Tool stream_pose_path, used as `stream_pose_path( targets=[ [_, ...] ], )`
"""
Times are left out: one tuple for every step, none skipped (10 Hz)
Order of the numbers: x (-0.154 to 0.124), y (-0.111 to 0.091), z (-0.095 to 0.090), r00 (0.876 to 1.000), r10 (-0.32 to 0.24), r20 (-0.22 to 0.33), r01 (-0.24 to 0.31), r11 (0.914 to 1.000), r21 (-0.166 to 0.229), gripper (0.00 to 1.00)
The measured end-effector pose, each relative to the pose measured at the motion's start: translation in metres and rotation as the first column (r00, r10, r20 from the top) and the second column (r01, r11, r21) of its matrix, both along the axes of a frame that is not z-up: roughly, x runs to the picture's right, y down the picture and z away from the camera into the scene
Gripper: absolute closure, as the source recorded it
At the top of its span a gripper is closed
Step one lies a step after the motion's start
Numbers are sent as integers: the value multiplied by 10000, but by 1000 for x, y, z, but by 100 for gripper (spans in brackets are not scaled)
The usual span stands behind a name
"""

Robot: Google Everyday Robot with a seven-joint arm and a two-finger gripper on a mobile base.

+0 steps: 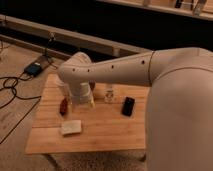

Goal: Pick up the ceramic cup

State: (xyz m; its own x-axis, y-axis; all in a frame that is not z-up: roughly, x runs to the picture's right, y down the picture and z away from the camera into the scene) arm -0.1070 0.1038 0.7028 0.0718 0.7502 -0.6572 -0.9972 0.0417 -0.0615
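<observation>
One upright ceramic cup (109,93) beside gripper (80,103)

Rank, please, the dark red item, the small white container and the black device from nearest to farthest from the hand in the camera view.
The hand hangs over the table.
1. dark red item, right beside it, picture-left.
2. small white container, mid-table.
3. black device, farthest, picture-right.

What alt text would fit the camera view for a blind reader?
A white robot arm reaches over a wooden table, its pincer low above the top. Beside it lie a reddish item, a pale block, a white container and a black object.
</observation>
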Motion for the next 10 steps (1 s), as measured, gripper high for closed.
stream_pose_path(
  targets=[
    [0, 0, 0, 10000, 0, 0, 0, 10000, 0, 35],
    [0, 0, 0, 10000, 5, 3, -5, 10000, -3, 35],
    [-1, 1, 0, 10000, -47, -5, 47, 10000, -22, 35],
    [-13, 2, 0, 9995, -294, 118, 294, 9996, -19, 35],
    [-27, 3, 0, 9985, -456, 290, 456, 9990, 26, 35],
    [-45, 1, 3, 9966, -654, 494, 649, 9978, 110, 35],
    [-64, -2, 8, 9939, -825, 725, 814, 9965, 187, 35],
    [-81, -4, 11, 9910, -925, 968, 907, 9956, 231, 35],
    [-105, -9, 17, 9859, -987, 1354, 950, 9949, 330, 35],
    [-122, -14, 26, 9806, -1016, 1675, 954, 9944, 444, 35]
  ],
)
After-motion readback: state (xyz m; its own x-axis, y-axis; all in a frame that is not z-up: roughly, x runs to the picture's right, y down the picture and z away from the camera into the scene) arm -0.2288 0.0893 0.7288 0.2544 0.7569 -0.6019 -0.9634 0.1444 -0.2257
